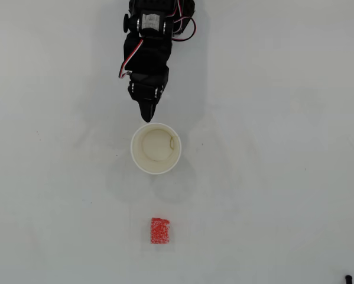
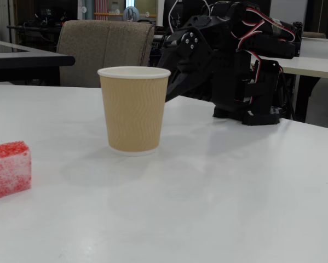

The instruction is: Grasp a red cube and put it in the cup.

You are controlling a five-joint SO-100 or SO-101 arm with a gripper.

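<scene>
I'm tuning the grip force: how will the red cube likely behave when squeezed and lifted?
The red cube looks speckled and spongy, so it probably compresses and weighs little. Its flat faces sit flush on the table, so rolling seems unlikely. The rough surface likely resists slipping.

Bright, even light; faint soft shadows, mild tabletop sheen, background slightly blurred.

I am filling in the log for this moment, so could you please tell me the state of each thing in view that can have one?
red cube: resting on the table, apart from the cup, not held.
cup: upright, open at the top, empty.
gripper: shut, holding nothing, its tip beside the cup's rim on the side away from the cube in the overhead view.
</scene>
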